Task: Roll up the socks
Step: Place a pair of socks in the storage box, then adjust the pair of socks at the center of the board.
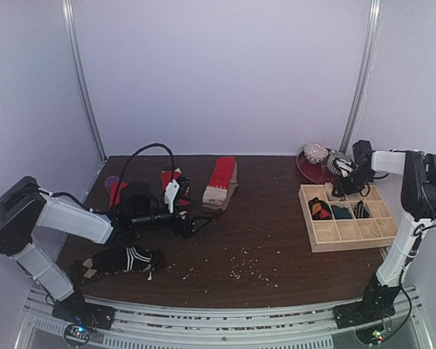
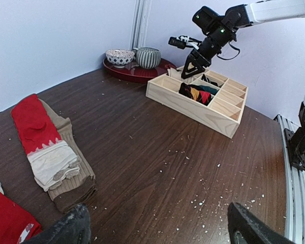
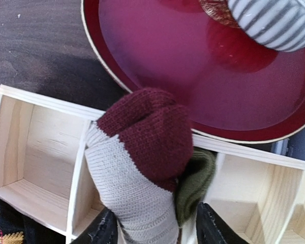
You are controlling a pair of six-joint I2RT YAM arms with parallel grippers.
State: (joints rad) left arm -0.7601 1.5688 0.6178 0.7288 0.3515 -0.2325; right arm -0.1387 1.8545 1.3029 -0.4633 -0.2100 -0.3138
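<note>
Partly done: the wooden tray at the right has several rolled bundles in its compartments. The right hand is over a back compartment beside the red plate, with its fingers either side of a maroon, grey and green rolled sock. They are opening to let go of it. Left to roll are the red and beige socks lying flat mid-counter, the black striped sock near the front edge, and more red fabric by the left arm. The left hand is wide and empty, low over the counter just beside the red and beige socks
</note>
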